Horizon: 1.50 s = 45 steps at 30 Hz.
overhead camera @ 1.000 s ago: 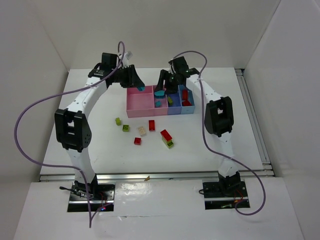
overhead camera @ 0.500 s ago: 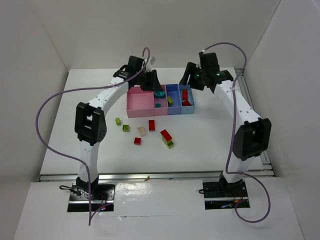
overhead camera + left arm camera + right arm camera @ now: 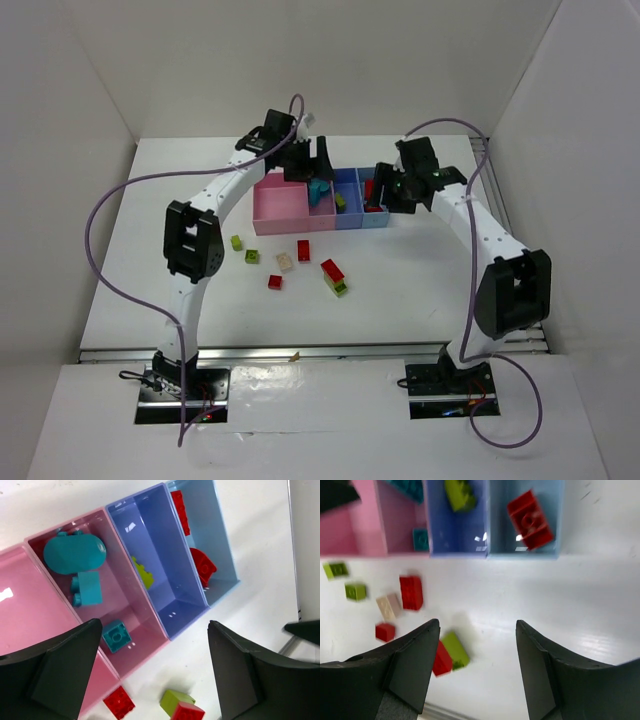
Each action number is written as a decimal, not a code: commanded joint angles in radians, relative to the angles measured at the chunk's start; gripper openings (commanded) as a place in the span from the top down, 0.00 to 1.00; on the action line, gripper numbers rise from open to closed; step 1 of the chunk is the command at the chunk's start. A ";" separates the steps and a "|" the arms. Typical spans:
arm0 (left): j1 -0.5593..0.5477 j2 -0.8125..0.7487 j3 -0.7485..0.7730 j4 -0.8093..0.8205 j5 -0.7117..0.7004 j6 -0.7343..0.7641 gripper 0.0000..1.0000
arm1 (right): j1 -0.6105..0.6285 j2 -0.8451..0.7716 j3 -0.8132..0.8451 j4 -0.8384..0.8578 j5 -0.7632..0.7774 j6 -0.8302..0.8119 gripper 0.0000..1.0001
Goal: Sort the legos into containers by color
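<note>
Legos (image 3: 332,267) untouched; left pincer (image 3: 155,650), right pincer (image 3: 477,645) wide, empty.

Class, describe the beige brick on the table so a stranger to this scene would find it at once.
Find the row of pink and blue bins on the white table. Just on its near side, the beige brick lies between a yellow-green brick and a red brick. It is the only pale one lying loose there.
</note>
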 commanded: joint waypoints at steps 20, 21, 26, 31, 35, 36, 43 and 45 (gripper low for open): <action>0.148 -0.644 -0.562 -0.290 -0.490 -0.065 0.00 | 0.473 0.264 0.131 0.034 0.179 -0.099 0.18; 0.158 -0.666 -0.589 -0.290 -0.499 -0.076 0.00 | 0.473 0.289 0.147 0.023 0.179 -0.078 0.18; 0.158 -0.788 -0.755 -0.267 -0.481 -0.140 0.01 | 0.482 0.387 0.179 0.103 0.176 -0.056 0.18; 0.158 -0.848 -0.855 -0.241 -0.451 -0.153 0.02 | 0.482 0.426 0.180 0.141 0.148 -0.033 0.18; 0.158 -0.878 -0.918 -0.210 -0.418 -0.153 0.02 | 0.482 0.448 0.170 0.173 0.139 -0.013 0.19; 0.158 -0.878 -0.918 -0.210 -0.418 -0.153 0.03 | 0.491 0.449 0.161 0.174 0.139 -0.013 0.21; 0.149 -0.858 -0.918 -0.210 -0.398 -0.143 0.03 | 0.509 0.527 0.196 0.186 0.232 0.010 0.33; 0.149 -0.858 -0.918 -0.210 -0.398 -0.134 0.03 | 0.520 0.527 0.196 0.175 0.254 0.010 0.39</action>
